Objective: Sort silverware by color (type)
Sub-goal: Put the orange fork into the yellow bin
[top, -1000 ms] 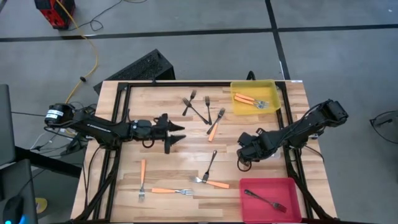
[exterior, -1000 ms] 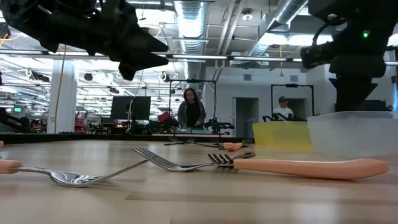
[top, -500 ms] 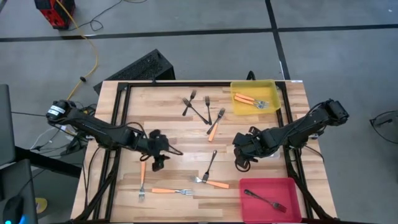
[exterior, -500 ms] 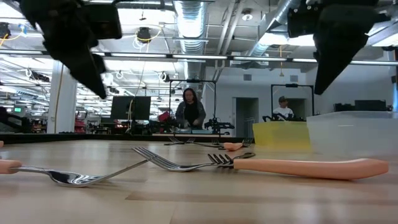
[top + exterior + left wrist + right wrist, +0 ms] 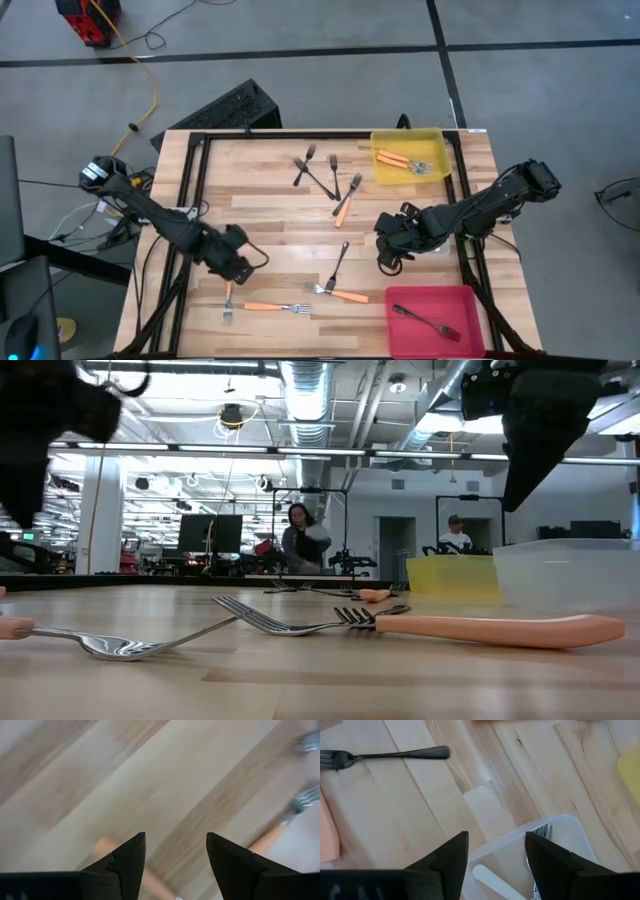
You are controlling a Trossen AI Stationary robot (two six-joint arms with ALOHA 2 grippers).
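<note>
High view, lower left: the left gripper [image 5: 232, 268] hangs open and empty over an orange-handled fork [image 5: 228, 298] — its handle runs up-down in frame, straight beneath the jaws. Centre right, the right gripper [image 5: 392, 252] stands open, holding nothing, above the clear bin [image 5: 520, 855] — a dark fork [image 5: 337, 264] lies just left.

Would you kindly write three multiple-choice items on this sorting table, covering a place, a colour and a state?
1. The binned dark fork lies in which bin? A yellow; B red; C clear.
2. The handles of the forks in the yellow bin are: A orange; B black; C white.
3. The right tool is: A open and empty; B shut on a fork; C shut on a bin wall.
Key: B, it rests inside the red bin; A, orange shows against the yellow; A, its fingers stand apart with nothing between them.
</note>
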